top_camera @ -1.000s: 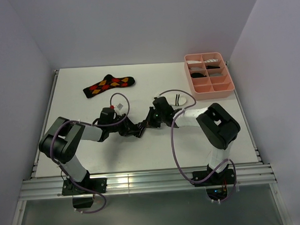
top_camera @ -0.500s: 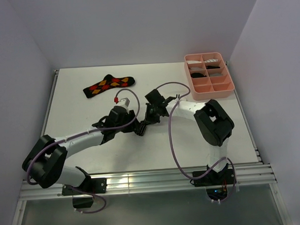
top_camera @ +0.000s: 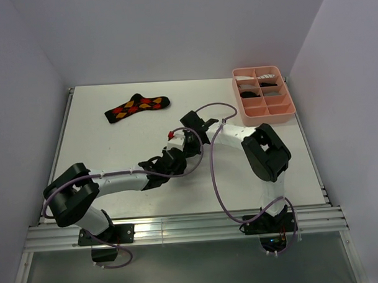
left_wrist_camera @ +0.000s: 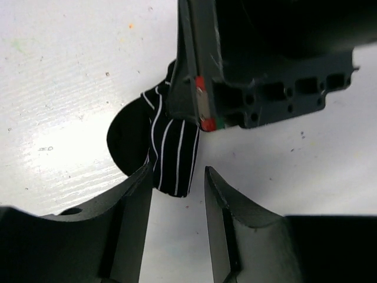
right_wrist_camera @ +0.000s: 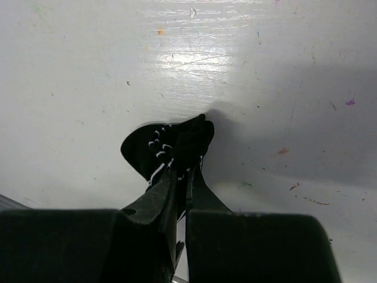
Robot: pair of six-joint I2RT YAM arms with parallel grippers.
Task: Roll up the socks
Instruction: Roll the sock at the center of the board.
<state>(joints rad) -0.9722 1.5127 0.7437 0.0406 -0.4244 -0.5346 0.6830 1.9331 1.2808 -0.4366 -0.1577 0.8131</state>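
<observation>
One second has brought the left arm out of its folded pose: it now lies stretched low across the counter (top_camera: 102,147) toward the middle, and its tool (left_wrist_camera: 177,172) has come right up against the right arm's tool (right_wrist_camera: 181,171). The left fingers have also spread from a narrower setting and now stand apart on either side of the lower end of the black striped sock (left_wrist_camera: 171,147); pale counter shows between the fabric and the right-hand finger, so the sock is framed, not clamped. The right tool has kept its fingers pressed together, pinching the same sock, which is bunched into a small dark wad with its white stripes showing, resting on the counter near the centre. Meanwhile the right arm has shifted a little toward the left and back. For the task this reads as a handover or re-grip in the middle of rolling: one tool anchors the bundle while the other lines up to take the loose end, and the roll does not look finished or secured. The argyle sock (top_camera: 137,107) lies flat and unrolled at the far left of the counter, well apart from both tools, and the pink tray (top_camera: 269,119) sits at the far right
</observation>
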